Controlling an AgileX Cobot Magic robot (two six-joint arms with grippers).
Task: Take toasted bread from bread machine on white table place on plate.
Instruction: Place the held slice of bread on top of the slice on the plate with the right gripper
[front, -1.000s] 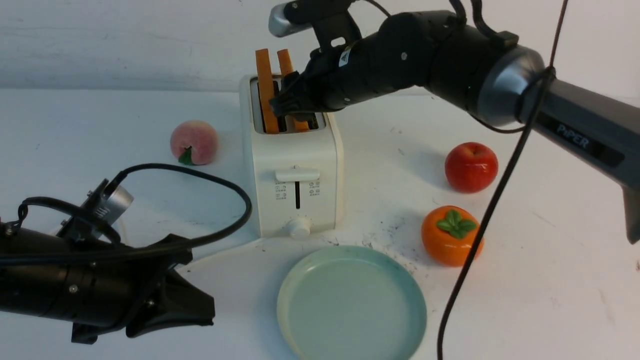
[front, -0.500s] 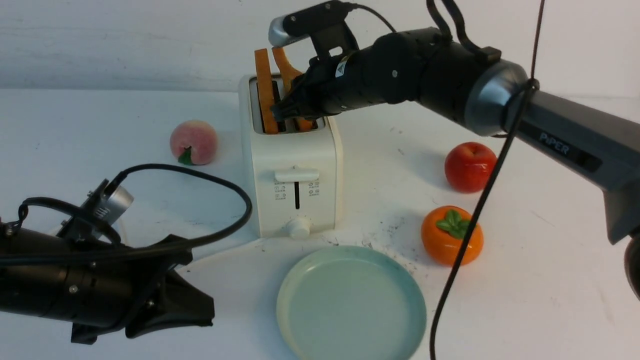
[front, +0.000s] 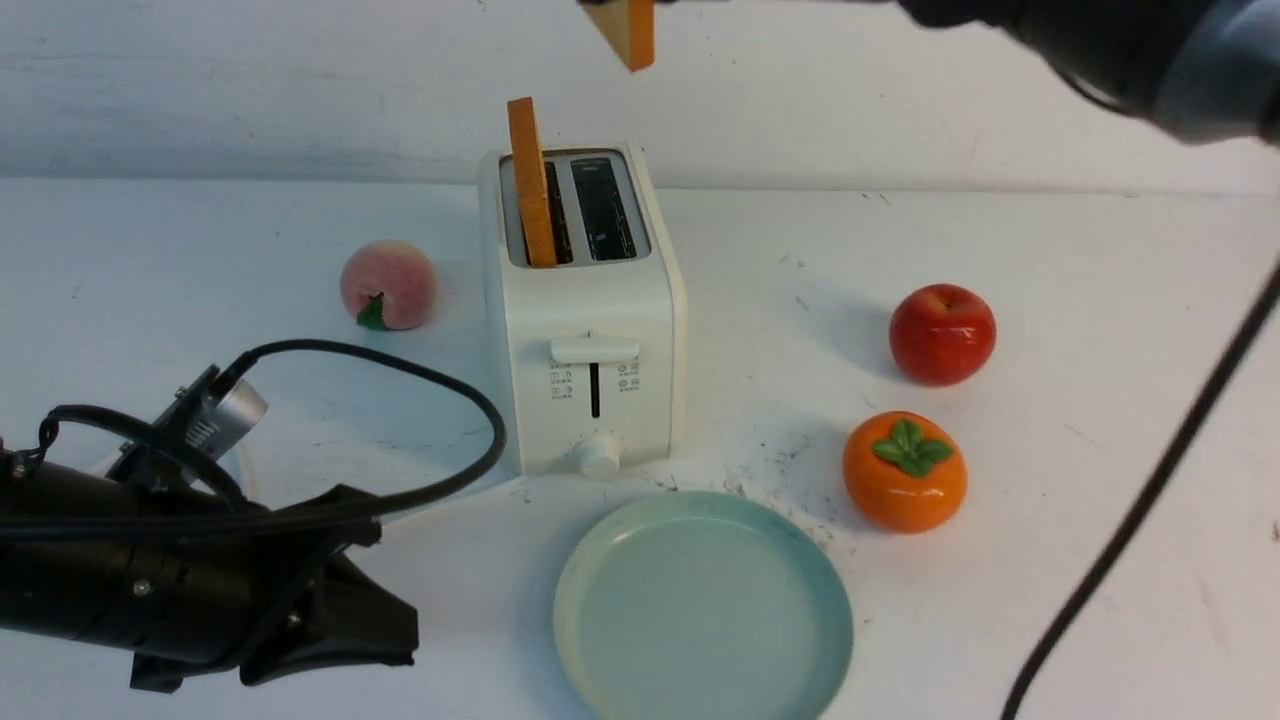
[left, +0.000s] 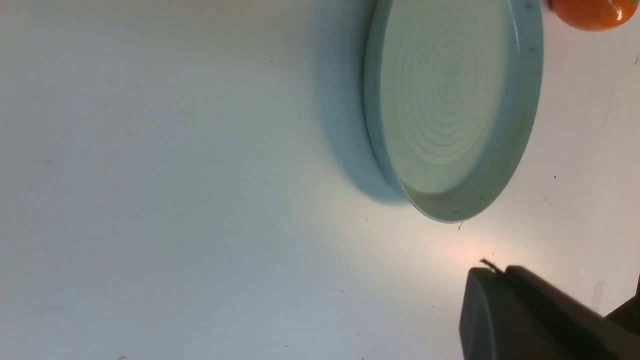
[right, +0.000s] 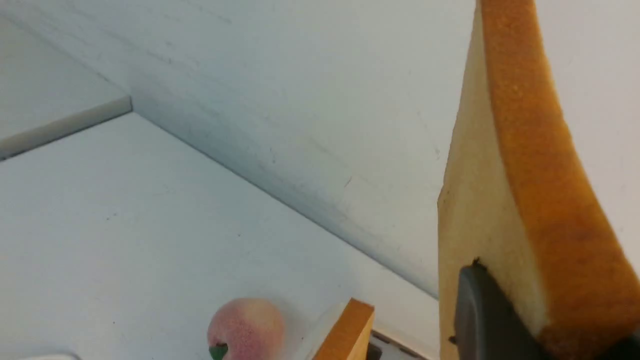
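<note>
The cream-white bread machine stands mid-table on the white table. One slice of toasted bread stands upright in its left slot, and the right slot is empty. My right gripper is shut on the other slice and holds it high above the toaster. Only that slice's lower corner shows at the top edge of the front view. The mint-green plate lies empty in front of the toaster. My left gripper is shut and empty, low, left of the plate.
A peach lies left of the toaster. A red apple and an orange persimmon lie to its right. The right arm's black cable hangs over the right side. A white wall backs the table.
My right gripper has pulled the right-slot slice out of the toaster and risen with it to the top of the front view. The left arm has barely moved.
</note>
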